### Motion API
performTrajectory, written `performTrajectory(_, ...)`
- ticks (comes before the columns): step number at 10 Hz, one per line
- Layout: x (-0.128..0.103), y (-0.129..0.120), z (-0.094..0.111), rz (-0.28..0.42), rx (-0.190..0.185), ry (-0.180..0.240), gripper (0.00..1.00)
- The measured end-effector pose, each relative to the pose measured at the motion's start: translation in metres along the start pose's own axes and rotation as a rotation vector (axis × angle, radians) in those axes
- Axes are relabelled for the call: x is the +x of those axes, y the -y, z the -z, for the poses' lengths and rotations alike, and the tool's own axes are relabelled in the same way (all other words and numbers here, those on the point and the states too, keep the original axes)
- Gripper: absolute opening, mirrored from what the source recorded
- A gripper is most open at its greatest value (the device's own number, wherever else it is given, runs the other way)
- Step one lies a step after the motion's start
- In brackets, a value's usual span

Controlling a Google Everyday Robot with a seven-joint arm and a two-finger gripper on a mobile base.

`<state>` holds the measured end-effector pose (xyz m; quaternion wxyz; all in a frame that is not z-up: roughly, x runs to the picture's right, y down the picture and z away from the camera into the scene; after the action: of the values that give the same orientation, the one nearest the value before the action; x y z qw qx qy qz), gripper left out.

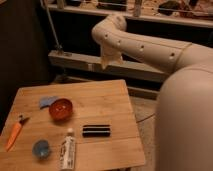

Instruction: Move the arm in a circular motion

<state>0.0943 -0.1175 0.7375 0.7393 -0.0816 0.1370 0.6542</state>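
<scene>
Rightward, the arm [150, 47] fills the picture, its thick cream segment reaching up and left, high over the wooden table [107, 102]. The gripper [111, 57] hangs from the arm's bent end, above and beyond the table's far edge, toward the far right corner, holding nothing that shows; it is partly open. A red bowl [61, 108] sits left of the table's middle. A white tube [67, 152] lies at the near edge, with a black bar [96, 130] just right of it. An orange tool [15, 135] lies along the left edge. A small blue cup [41, 148] stands near the near left corner, and a blue cloth [46, 100] touches the bowl's far left side.
</scene>
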Motion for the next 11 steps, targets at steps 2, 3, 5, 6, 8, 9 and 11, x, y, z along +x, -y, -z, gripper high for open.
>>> performTrajectory(2,0.039,0.036,-0.006,-0.061,0.031,-0.048,0.65)
performTrajectory(3,0.069,0.038,-0.010,-0.048,0.044,-0.078,0.65)
performTrajectory(5,0.107,0.017,-0.011,0.025,0.049,-0.107,0.65)
performTrajectory(6,0.127,-0.007,-0.010,0.087,0.033,-0.116,0.65)
performTrajectory(8,0.157,-0.063,-0.003,0.205,-0.024,-0.120,0.65)
performTrajectory(9,0.168,-0.095,0.002,0.270,-0.058,-0.114,0.65)
performTrajectory(11,0.178,-0.175,0.014,0.427,-0.134,-0.081,0.65)
